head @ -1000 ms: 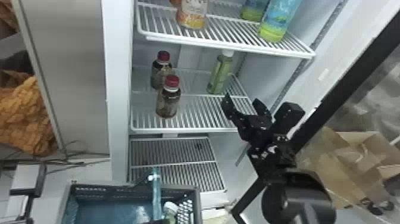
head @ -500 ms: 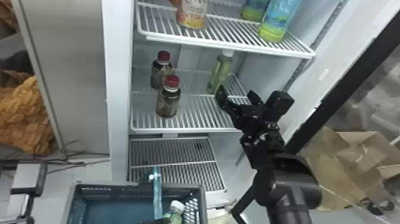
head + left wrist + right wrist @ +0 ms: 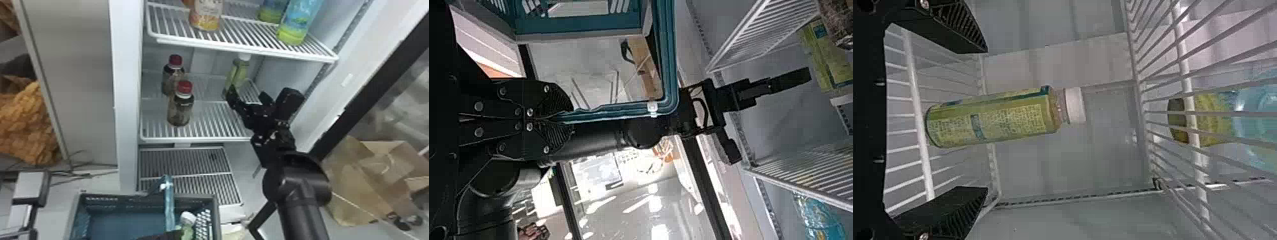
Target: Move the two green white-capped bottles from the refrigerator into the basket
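black right arm (image 3: 303, 220), round joint (image 3: 297, 180), 2 ridged fingers (image 3: 950, 25), silver screws (image 3: 924, 4)

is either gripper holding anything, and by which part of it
The left gripper holds the teal plastic basket by the crossbar of its handle; the right gripper is open and holds nothing.

R gripper (image 3: 247, 93): matt blk plastic, ribbed pads (image 3: 960, 29). Ahead, smooth plastic btl (image 3: 998, 119). L of it, smooth wht-coated metal shelf (image 3: 207, 139). Lower L, matt plastic basket (image 3: 188, 199); R of it, creased paper bag (image 3: 357, 178).
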Controlling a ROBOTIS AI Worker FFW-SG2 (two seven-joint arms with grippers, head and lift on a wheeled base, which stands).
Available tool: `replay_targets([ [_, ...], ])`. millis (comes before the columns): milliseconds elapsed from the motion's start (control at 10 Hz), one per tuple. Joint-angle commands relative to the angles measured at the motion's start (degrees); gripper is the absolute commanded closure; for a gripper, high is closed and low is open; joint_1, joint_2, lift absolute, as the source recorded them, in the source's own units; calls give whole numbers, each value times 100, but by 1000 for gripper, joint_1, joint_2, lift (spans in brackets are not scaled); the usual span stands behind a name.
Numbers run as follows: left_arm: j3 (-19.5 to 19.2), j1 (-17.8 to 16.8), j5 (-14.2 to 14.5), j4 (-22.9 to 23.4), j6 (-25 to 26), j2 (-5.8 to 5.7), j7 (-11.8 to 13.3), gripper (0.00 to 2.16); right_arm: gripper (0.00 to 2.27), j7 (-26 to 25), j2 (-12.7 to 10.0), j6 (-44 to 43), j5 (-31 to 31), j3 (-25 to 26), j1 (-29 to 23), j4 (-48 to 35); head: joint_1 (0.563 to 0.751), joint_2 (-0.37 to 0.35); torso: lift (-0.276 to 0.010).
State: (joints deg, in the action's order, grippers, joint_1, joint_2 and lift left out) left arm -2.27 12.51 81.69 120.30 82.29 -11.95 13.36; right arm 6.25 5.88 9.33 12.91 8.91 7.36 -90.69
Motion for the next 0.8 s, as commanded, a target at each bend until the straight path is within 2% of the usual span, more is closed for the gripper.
replay_targets([
  [0,9,-14,-11,0,-3,9,-8,1147,48,-18,9,-6,12,-34,207,189,695,-350,-263],
  [700,55,-98,-11,-42,-17,9,-8,1147,39,-220,45,-62,46,-148,868,1033,695,-350,-263],
])
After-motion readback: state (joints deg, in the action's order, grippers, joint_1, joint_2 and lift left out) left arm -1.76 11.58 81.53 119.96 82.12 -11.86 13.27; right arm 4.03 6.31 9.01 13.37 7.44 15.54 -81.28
